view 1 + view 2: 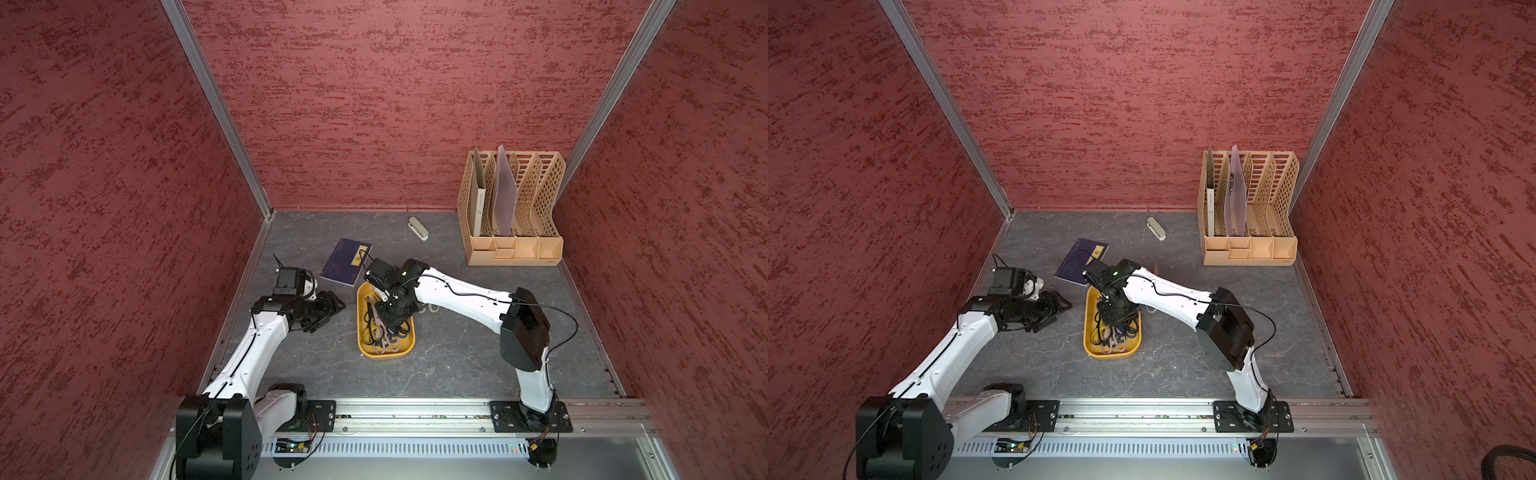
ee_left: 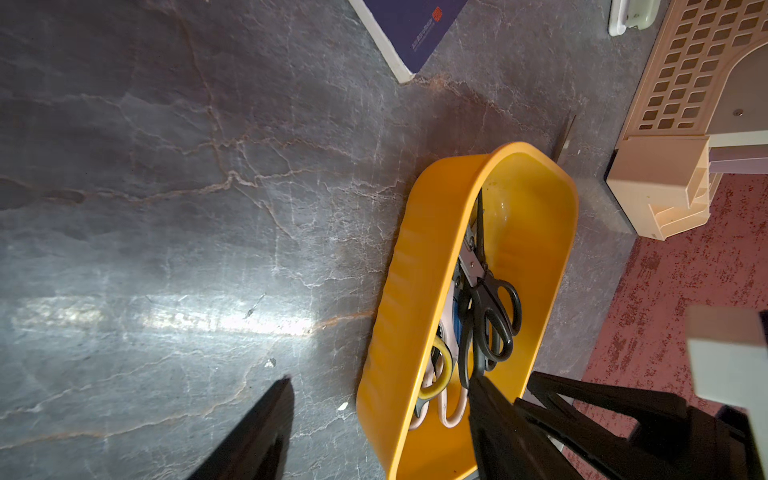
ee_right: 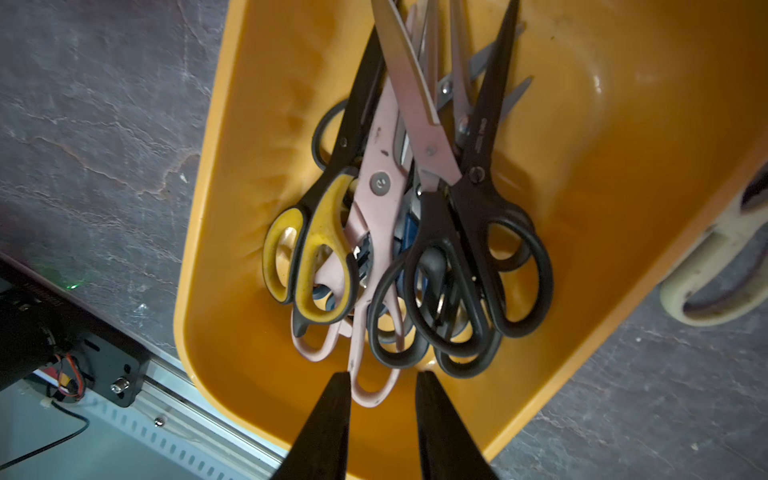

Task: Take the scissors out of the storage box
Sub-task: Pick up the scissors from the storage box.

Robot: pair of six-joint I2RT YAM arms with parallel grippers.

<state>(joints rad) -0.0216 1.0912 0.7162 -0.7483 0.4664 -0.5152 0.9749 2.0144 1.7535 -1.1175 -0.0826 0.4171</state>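
Note:
The mustard-yellow storage box (image 1: 386, 355) sits mid-table and holds several scissors (image 3: 478, 249) in a pile: black-handled pairs, a yellow-and-black pair (image 3: 316, 249), a pinkish pair (image 3: 374, 195) and a blue one mostly buried. My right gripper (image 3: 383, 376) hovers over the box's near end, its jaws a little apart. The pinkish handle loop shows between the tips, but nothing is gripped. A cream-handled pair (image 3: 715, 266) lies on the table just right of the box. My left gripper (image 1: 334, 307) stands open left of the box, apart from it, pointing at its wall (image 2: 407, 316).
A dark-blue notebook (image 1: 345, 262) lies just behind the box. A grey-beige stapler (image 1: 418, 228) rests near the back wall. A tall beige lattice file organizer (image 1: 513, 208) stands at the back right. Red walls close in three sides.

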